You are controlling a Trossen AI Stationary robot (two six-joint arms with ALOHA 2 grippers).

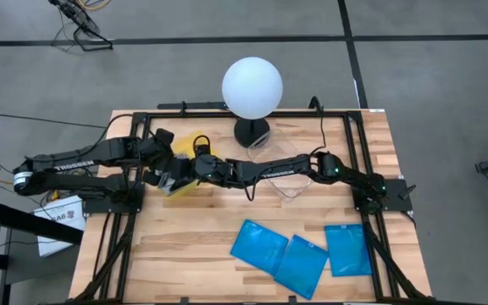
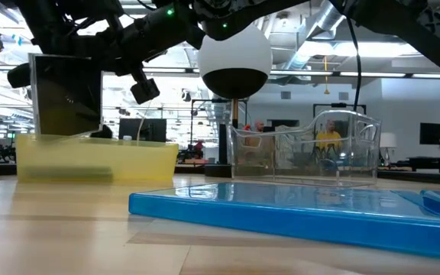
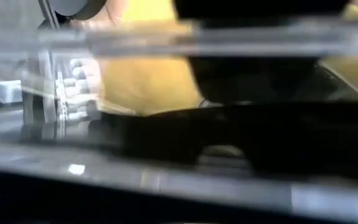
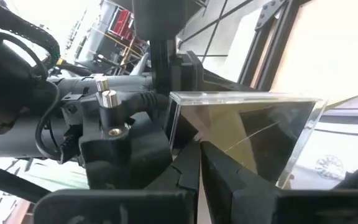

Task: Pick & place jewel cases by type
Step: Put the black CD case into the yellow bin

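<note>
I see the yellow tray (image 1: 195, 165) left of the clear tray (image 1: 288, 174), with the lamp (image 1: 252, 91) behind them. Both grippers meet over the yellow tray. Three jewel cases (image 1: 299, 252) lie nearer the table's front edge.

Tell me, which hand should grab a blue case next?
Probably the right hand: the blue jewel cases lie on its side of the table. The left hand grips the dark jewel case over the yellow tray; both hands meet there.
</note>
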